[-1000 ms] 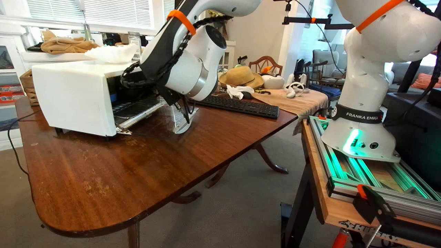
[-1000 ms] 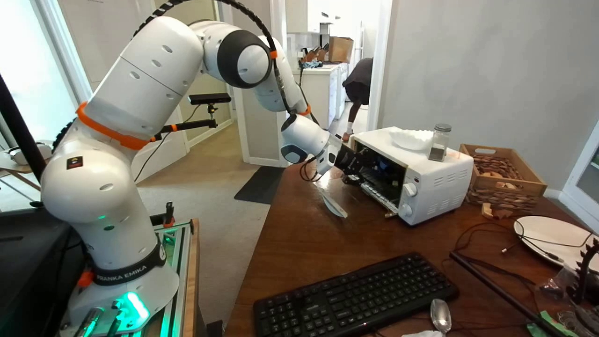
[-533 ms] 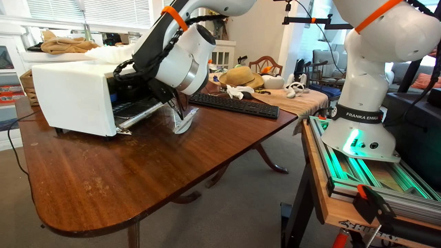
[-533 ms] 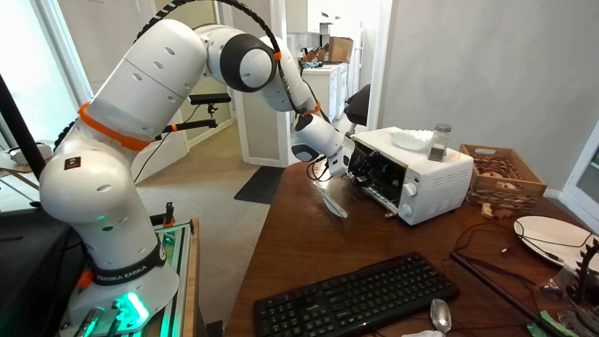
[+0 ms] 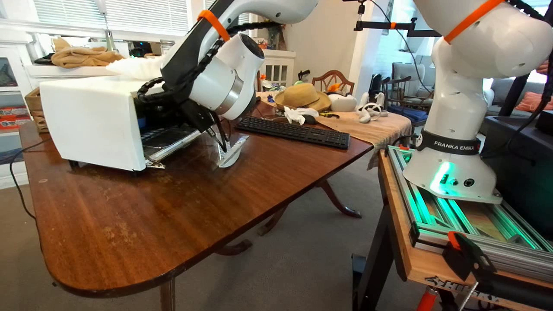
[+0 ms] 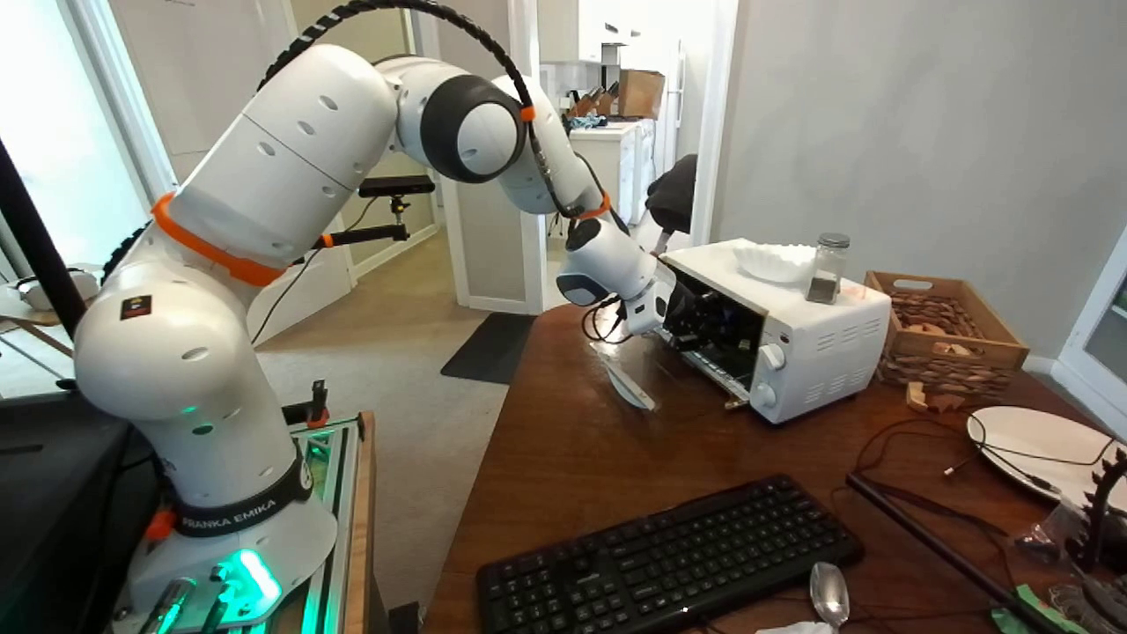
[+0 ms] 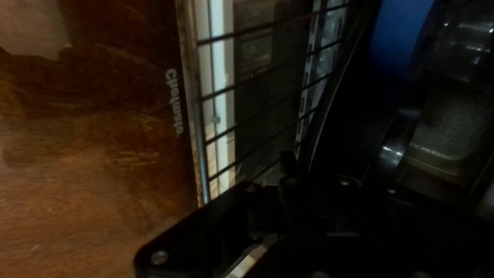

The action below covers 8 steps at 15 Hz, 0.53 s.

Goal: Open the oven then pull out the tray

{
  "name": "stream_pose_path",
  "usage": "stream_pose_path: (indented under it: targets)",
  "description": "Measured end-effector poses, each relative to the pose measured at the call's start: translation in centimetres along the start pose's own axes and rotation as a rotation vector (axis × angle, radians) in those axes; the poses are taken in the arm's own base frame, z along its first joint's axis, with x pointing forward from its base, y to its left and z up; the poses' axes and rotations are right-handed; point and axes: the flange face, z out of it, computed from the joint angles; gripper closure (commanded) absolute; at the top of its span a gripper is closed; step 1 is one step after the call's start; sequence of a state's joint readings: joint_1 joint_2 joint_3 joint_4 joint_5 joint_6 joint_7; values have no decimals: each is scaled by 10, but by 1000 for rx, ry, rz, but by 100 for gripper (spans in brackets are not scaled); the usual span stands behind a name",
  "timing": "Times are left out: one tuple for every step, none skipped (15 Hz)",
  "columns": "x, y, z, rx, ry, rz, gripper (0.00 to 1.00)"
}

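Observation:
The oven (image 5: 90, 123) is a white box on the wooden table, also seen with its knobs in an exterior view (image 6: 823, 370). Its glass door is lowered. The door's white handle (image 5: 233, 156) stands out in front, and it shows in an exterior view (image 6: 628, 387). A wire rack (image 7: 199, 131) with cross bars shows just inside the opening in the wrist view. My gripper (image 6: 700, 324) reaches into the oven opening. In the wrist view the gripper (image 7: 314, 166) is at the rack's near end, very dark. It is nearly shut, but I cannot tell whether it is touching the rack.
A blue thing (image 7: 401, 34) is inside the oven. A wavy white dish (image 6: 775, 262) and a glass jar (image 6: 828, 269) stand on top. A wicker basket (image 6: 951, 339) stands beside it. A black keyboard (image 6: 669, 559) and a white plate (image 6: 1043, 449) lie on the table.
My arm and gripper have moved further into the oven opening over the last second, mostly in the first half. The oven, its lowered door and the things on top have not moved.

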<state>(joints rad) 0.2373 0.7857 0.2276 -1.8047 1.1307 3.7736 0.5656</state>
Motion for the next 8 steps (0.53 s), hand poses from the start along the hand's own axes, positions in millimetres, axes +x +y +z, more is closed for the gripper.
stream_pose_path:
  targets:
    - [0,0,0,0,0,2,89]
    - [0,0,0,-1,0,3,97]
    - [0,0,1,-1,-1,3,98]
    - [0,0,0,0,0,5,97]
    - [0,0,0,-1,0,7,97]
    - [0,0,0,-1,0,9,97]
    - [0,0,0,-1,0,10,97]
    - [-1,0,0,-1,1,11,97]
